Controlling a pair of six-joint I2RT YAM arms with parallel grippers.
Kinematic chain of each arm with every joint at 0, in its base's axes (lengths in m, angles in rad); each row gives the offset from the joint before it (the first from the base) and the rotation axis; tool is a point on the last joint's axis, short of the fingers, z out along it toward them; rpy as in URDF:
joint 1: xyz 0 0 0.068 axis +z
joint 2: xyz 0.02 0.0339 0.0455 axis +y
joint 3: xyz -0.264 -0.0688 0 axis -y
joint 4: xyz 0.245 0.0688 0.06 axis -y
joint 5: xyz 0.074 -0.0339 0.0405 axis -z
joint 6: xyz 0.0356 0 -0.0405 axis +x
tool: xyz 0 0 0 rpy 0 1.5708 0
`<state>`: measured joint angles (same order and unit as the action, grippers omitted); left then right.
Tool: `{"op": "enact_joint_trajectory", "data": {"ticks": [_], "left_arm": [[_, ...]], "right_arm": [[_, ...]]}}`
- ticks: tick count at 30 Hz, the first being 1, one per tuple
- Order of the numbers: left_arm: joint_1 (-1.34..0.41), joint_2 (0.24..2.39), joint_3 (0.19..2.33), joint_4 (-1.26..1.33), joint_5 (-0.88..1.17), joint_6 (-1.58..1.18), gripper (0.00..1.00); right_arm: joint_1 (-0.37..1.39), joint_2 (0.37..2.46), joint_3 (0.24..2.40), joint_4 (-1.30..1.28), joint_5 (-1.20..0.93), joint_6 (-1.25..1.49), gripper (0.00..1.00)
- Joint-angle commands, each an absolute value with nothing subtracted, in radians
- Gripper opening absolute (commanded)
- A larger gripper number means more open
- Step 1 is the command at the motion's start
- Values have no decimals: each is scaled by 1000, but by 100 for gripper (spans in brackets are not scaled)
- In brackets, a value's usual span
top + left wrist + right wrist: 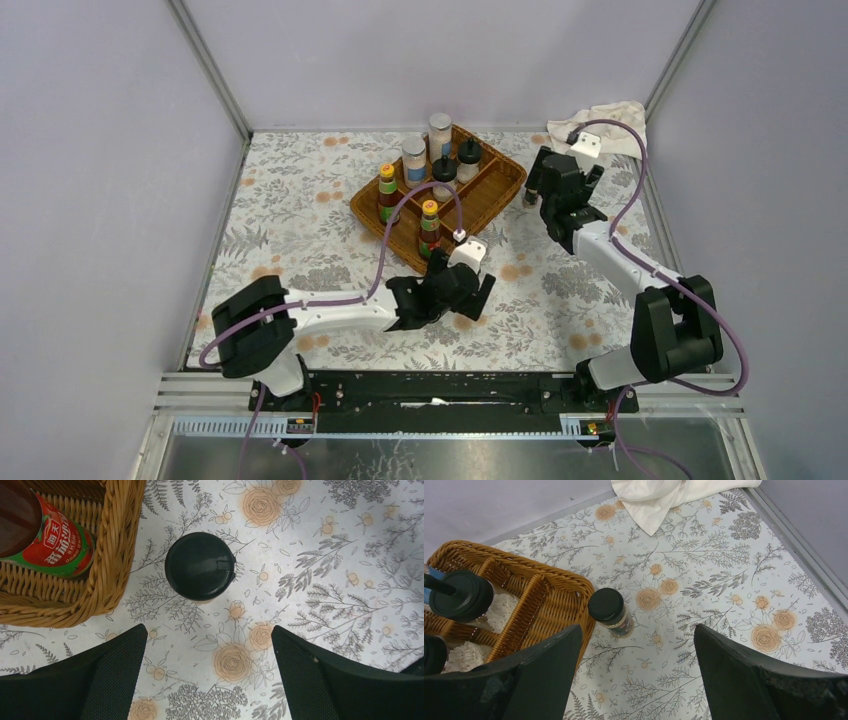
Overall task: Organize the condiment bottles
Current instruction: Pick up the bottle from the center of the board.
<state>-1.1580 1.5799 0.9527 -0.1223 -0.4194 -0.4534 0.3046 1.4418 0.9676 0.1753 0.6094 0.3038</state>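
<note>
Directly ahead of left gripper (208, 630): upright black-lidded jar (200, 566), just beside wicker tray (117, 555); jaws spread wide, holding nothing; right gripper (638, 630) likewise spread, empty.

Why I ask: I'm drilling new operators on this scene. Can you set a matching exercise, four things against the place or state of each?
Things
1. white cloth
2. white shakers
3. black-lidded jar below the left wrist camera
4. left hand

Place or state
a. standing in the wicker tray
b. on the tablecloth, just outside the tray's corner
c. bunched in the far right corner
d. open, holding nothing

Pairs: 1-c, 2-a, 3-b, 4-d
</note>
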Motion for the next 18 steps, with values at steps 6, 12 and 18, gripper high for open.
{"op": "enact_joint_trajectory", "data": {"ticks": [6,12,18], "left_arm": [[-1164,1627,897,167,-490,-384,98],[-1164,1616,864,241,-507,-372,97],[-1164,1625,848,277,-520,-370,96]], "right_arm": [[299,1480,1019,232,606,303,90],[299,1488,1018,241,603,305,90],[296,1489,1012,247,602,306,90]]}}
